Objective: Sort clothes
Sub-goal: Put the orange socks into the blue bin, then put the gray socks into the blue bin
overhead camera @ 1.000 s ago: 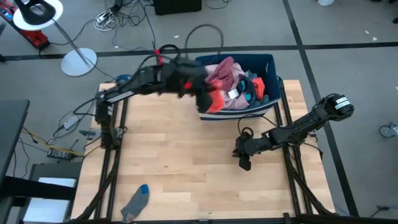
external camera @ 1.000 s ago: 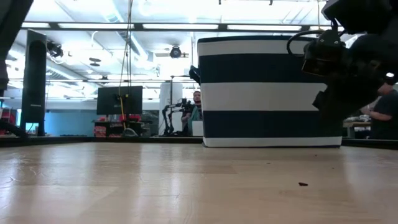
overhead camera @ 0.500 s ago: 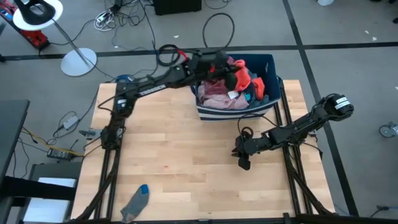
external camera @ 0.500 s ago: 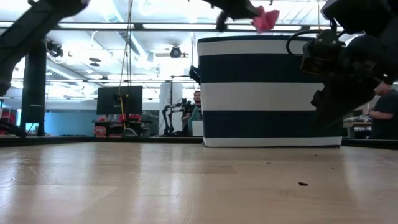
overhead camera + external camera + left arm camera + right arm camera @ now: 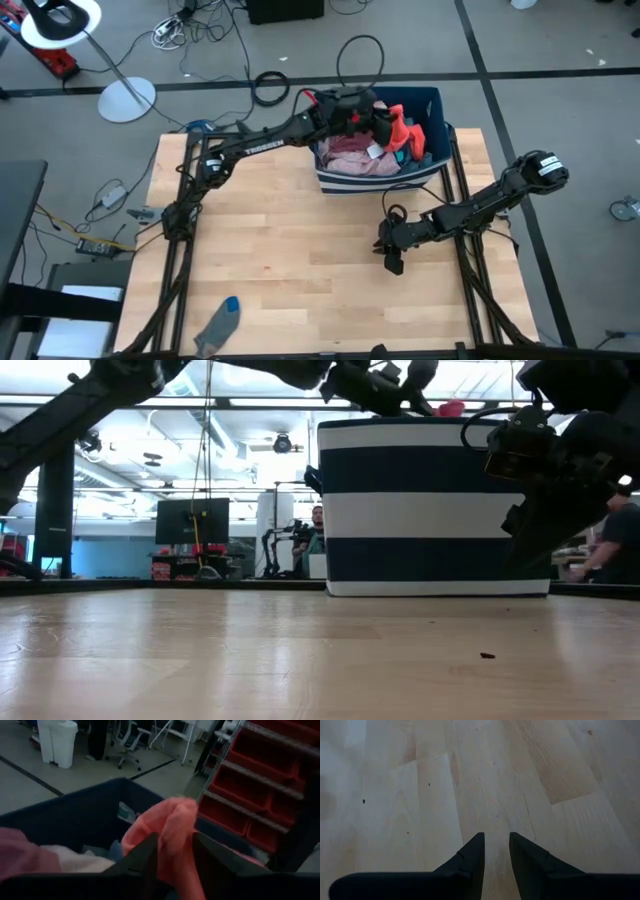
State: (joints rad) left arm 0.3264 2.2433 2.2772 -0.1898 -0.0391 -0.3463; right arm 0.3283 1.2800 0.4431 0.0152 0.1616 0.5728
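My left gripper reaches level over the dark blue white-striped bin at the table's far side. Its fingers stand apart with a red-orange garment bunched between them. This garment rests on the pile in the bin, beside a pink garment and blue and dark pieces. From table height only its top shows above the bin's rim. My right gripper hovers low over bare wood to the right of the table's middle, slightly open and empty. A grey sock with a blue toe lies flat at the near left. My left gripper has the red-orange garment's bunched upper fold between its two fingers, which stand apart. The cloth touches both inner sides. The fingers come in roughly level from the table's left. The garment's lower part lies on the pile in the bin.
The bin's striped wall stands tall in the table-height view. Bare wooden tabletop stretches between the bin and the sock. People are in the room beyond the table. A lamp base and cables lie on the floor.
My left gripper has swung from the bin's near-left edge toward the far right, over the bin, carrying the red-orange garment. It then sank, so the garment dropped from well above the rim onto the pile inside.
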